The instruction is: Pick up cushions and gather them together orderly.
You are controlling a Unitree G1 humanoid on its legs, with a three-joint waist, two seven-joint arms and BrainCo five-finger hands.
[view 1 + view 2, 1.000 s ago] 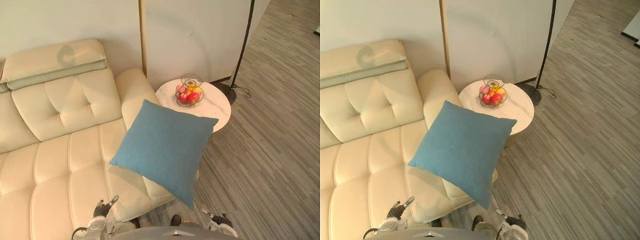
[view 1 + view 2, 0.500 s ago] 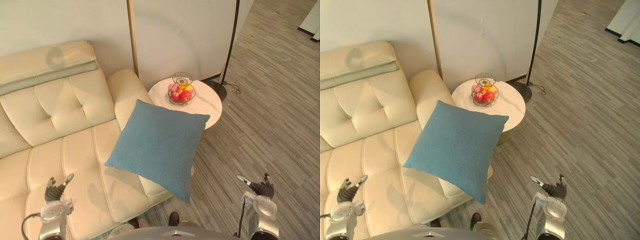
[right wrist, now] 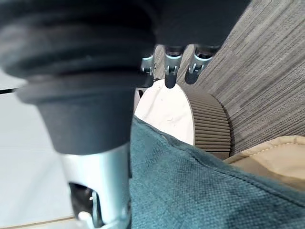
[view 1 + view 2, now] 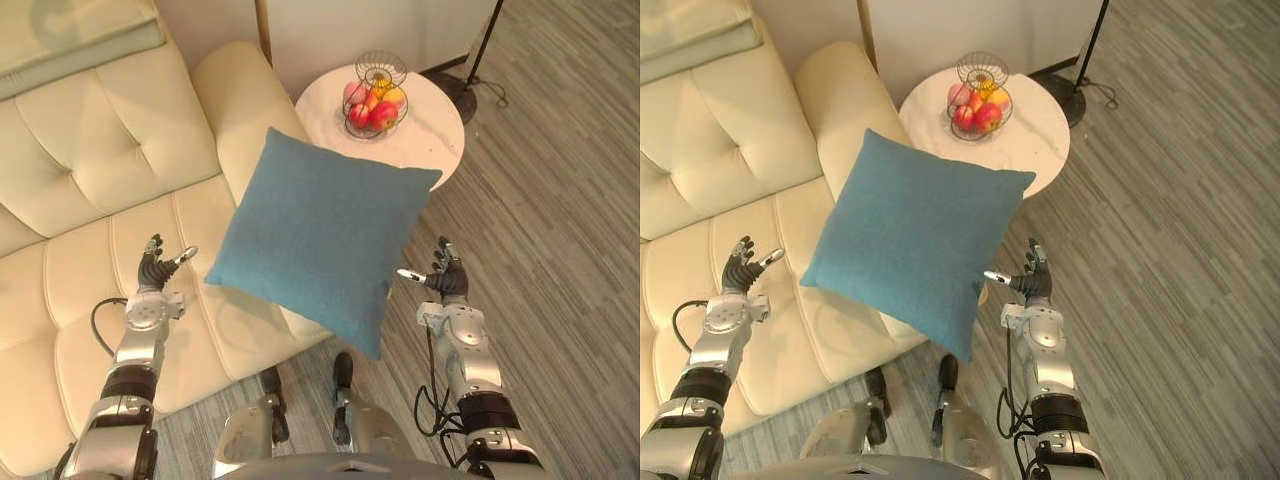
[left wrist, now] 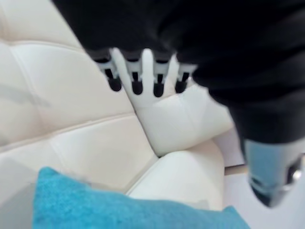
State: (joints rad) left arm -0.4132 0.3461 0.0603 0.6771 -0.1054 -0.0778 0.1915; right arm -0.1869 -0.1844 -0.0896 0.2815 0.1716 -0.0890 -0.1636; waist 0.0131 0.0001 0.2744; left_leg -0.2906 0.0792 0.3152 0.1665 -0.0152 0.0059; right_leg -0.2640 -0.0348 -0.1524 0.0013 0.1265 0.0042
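Resting on sofa [image 4: 100, 150], blue cushion [image 4: 320, 235], round table [image 4: 435, 140], fruit basket [image 4: 375, 95] behind

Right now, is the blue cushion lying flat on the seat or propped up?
Propped up: the blue cushion leans tilted across the sofa's armrest, with one corner hanging out over the floor.

A cream tufted sofa [image 4: 90, 170] is lying beneath and ahead of the fingers of the left hand [image 4: 152, 272]. Beyond the fingertips of the right hand [image 4: 447, 282], a round white table [image 4: 435, 140] is carrying a wire fruit basket [image 4: 380, 65] on grey plank floor [image 4: 560, 200].
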